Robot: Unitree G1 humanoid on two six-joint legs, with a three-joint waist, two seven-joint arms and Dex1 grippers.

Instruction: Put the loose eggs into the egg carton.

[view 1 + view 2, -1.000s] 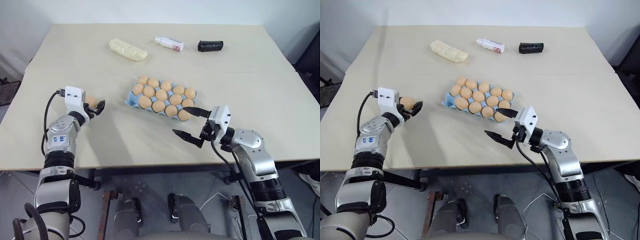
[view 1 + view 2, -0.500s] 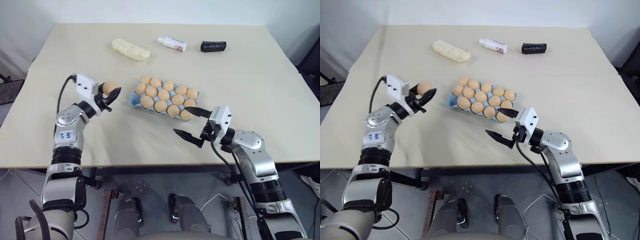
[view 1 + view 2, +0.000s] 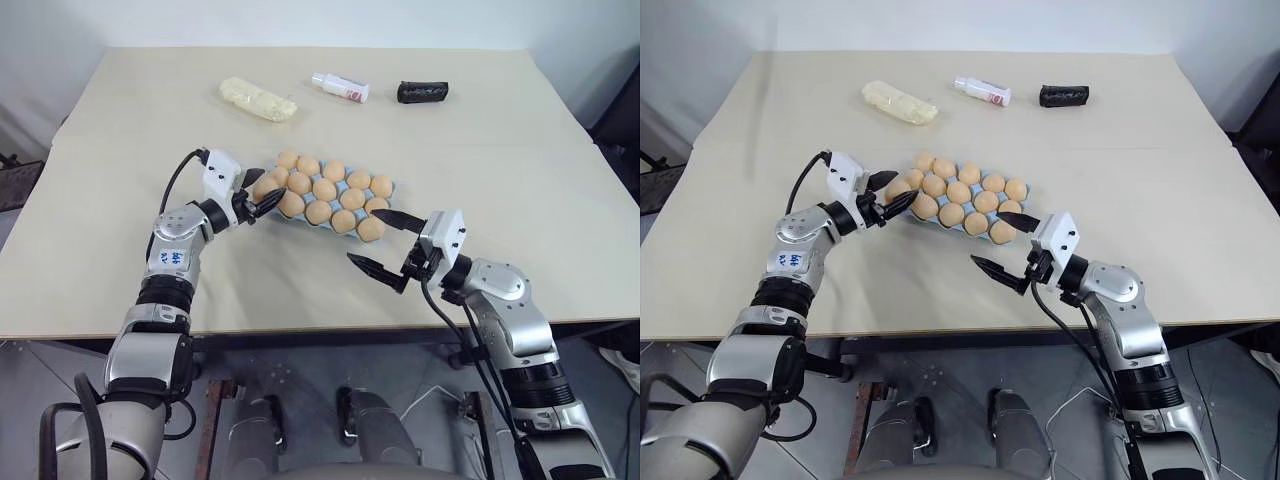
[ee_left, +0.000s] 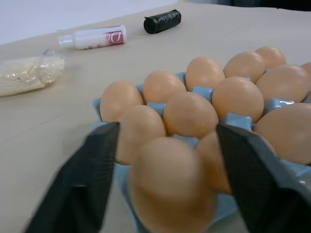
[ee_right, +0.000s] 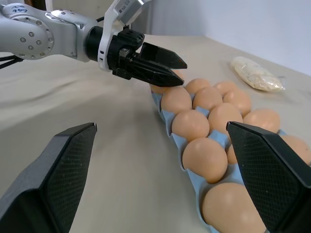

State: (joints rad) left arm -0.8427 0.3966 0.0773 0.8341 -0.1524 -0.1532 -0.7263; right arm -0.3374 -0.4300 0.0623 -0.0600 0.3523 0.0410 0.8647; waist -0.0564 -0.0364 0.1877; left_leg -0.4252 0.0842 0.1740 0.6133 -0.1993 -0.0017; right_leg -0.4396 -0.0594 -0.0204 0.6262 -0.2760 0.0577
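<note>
The left gripper point(image 3: 259, 191) stands wide around an egg point(image 4: 171, 182) at the carton's point(image 3: 262, 204) left corner; whether it grips is unclear. The right gripper point(image 3: 381, 243) gapes empty beside the carton. The bottle's point(image 4: 95, 37) red lettering is unreadable.

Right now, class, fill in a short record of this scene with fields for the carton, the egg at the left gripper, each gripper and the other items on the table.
carton: light blue egg carton mid-table, cups nearly all filled with eggs
egg at left gripper: egg between the fingers, at the carton's near-left corner; blurred, cannot tell if seated
left gripper: fingers spread, at the carton's left end
right gripper: open, holding nothing, near the carton's right corner
far side of table: pale yellow bag, white bottle, black roll
</note>
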